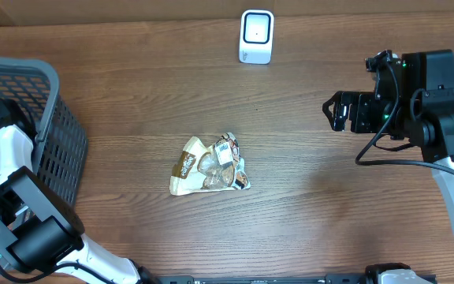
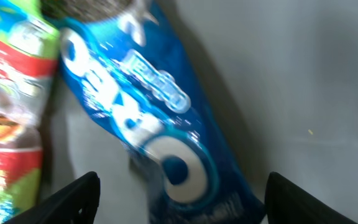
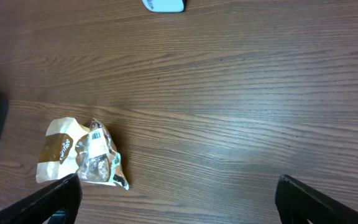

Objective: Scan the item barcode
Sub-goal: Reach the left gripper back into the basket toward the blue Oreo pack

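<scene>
In the left wrist view, a blue Oreo packet (image 2: 160, 124) lies on the pale floor of the basket. My left gripper (image 2: 182, 199) hovers over its lower end, open, one finger on each side of the packet and not pressing it. A red and green packet (image 2: 8, 106) lies beside it on the left. On the table's middle lies a brown and clear snack bag (image 1: 209, 166) (image 3: 82, 152) with a white label. The white scanner (image 1: 256, 36) (image 3: 164, 5) stands at the far edge. My right gripper (image 1: 333, 110) (image 3: 179, 202) hangs open and empty above the table's right side.
The dark mesh basket (image 1: 50, 134) stands at the table's left edge, and my left arm (image 1: 6, 158) reaches down into it. Bare wood lies between the snack bag and the right arm.
</scene>
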`<state>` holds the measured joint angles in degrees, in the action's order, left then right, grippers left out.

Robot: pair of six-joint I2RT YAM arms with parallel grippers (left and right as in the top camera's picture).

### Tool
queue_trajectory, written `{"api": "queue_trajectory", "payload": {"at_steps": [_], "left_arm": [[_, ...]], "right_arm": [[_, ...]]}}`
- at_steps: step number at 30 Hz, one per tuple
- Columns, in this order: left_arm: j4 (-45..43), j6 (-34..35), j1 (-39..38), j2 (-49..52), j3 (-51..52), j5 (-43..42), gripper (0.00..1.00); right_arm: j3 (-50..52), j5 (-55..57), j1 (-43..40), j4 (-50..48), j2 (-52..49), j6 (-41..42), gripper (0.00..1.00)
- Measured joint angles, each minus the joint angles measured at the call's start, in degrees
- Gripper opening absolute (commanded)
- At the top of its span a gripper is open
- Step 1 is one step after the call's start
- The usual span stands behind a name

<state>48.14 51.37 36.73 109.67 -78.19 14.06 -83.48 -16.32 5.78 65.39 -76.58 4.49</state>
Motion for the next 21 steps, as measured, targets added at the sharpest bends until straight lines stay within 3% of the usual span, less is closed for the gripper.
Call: {"api": "queue_trajectory", "payload": {"at_steps": [9, 13, 18, 21], "left_arm": [[0.4, 0.5, 0.0, 1.4, 0.0, 2.5, 0.58], [0.3, -0.5, 0.2, 3.2, -0.5, 2.7, 0.46], [0.9, -1.4, 0.1, 3.6, -1.0, 3.4, 0.05], [3.0, -3.7, 0.1, 3.6, -2.1, 3.3, 0.04]], "right_arm": [[0.0, 0.0, 0.0, 0.0, 0.0, 0.0, 1.0], [0.0, 0.0, 0.0, 0.0, 0.0, 0.0, 1.0], [0.0, 0.0, 0.0, 0.0, 0.0, 0.0, 1.0], [0.0, 0.0, 0.0, -0.2, 0.0, 0.0, 1.0]]}}
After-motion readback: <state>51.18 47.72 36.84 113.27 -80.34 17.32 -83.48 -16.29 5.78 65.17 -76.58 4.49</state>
